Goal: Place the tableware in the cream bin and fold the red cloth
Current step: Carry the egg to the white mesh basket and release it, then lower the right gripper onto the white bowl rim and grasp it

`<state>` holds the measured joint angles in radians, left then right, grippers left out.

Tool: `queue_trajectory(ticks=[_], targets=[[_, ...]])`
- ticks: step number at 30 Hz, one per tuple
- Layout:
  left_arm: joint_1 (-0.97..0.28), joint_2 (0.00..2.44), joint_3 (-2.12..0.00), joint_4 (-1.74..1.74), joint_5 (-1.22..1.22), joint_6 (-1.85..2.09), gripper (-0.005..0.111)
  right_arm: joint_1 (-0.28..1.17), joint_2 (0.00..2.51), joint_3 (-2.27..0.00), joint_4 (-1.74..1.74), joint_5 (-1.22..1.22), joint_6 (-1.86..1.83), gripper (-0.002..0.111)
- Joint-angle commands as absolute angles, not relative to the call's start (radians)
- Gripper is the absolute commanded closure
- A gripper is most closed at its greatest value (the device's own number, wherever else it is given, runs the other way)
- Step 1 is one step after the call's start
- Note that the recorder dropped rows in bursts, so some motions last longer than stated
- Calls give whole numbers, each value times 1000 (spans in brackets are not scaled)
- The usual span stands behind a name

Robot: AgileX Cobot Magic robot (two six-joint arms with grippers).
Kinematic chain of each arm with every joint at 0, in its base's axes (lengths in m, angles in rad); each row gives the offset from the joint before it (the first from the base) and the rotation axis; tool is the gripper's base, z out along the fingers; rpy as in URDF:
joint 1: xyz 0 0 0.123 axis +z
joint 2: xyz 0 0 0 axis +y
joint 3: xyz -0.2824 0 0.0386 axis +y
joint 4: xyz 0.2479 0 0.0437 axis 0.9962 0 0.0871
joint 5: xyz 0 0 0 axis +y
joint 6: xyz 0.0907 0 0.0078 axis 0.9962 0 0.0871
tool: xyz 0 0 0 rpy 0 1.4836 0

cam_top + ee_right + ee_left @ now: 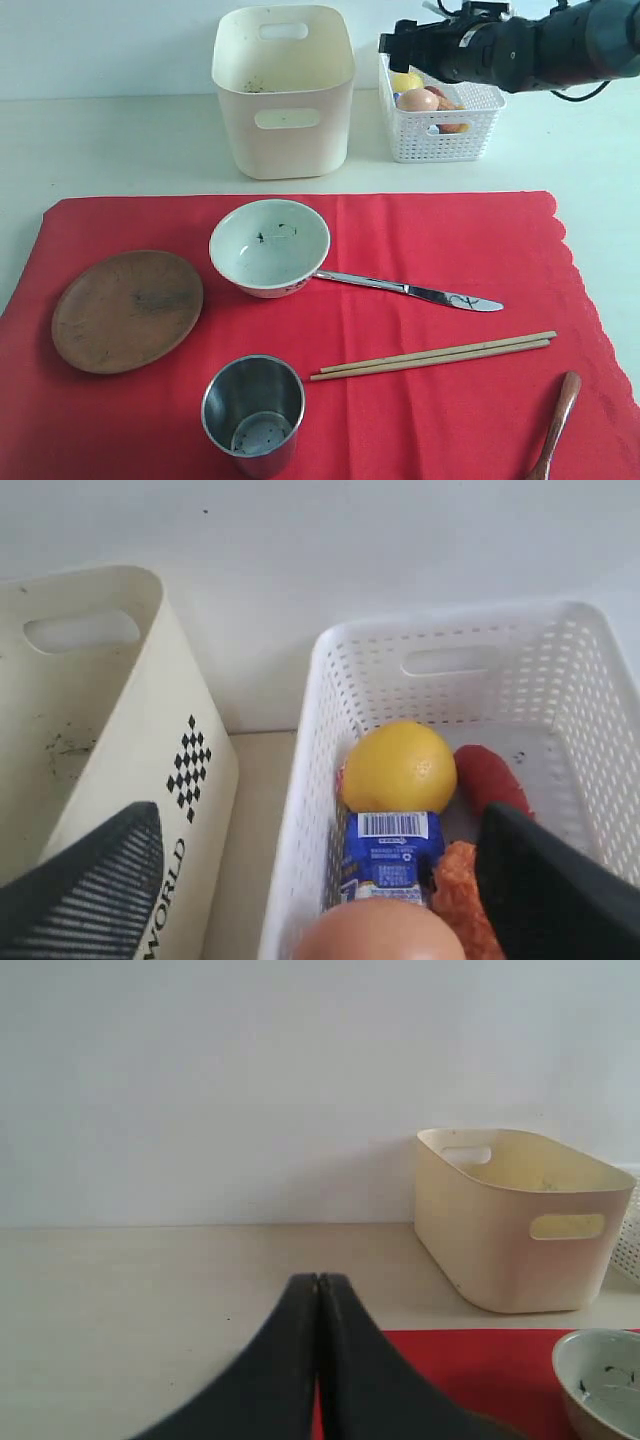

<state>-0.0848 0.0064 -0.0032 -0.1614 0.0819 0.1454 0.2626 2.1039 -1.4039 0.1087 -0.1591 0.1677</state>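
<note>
On the red cloth lie a white speckled bowl, a round wooden plate, a steel cup, a silver knife, pale chopsticks and a wooden spoon. Behind the cloth stands the cream bin, with nothing showing inside it. My right gripper hangs open and empty above the white lattice basket, beside the bin. The left gripper is shut with nothing in it, high up near the cloth's far left edge; it is out of the exterior view.
The lattice basket holds a lemon, a blue carton, an egg, a red sausage and an orange nugget. Bare white table lies left of the bin. The cloth's scalloped edge is at the right.
</note>
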Motion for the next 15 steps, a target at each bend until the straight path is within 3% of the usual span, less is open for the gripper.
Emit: queue_trajectory(ticks=[1, 15], targets=[[-90, 0, 0, -166, 86, 145, 105, 259, 2009, -1403, 106, -44, 158, 27], [-90, 0, 0, -166, 86, 145, 105, 276, 1756, -1403, 104, 427, 153, 28]])
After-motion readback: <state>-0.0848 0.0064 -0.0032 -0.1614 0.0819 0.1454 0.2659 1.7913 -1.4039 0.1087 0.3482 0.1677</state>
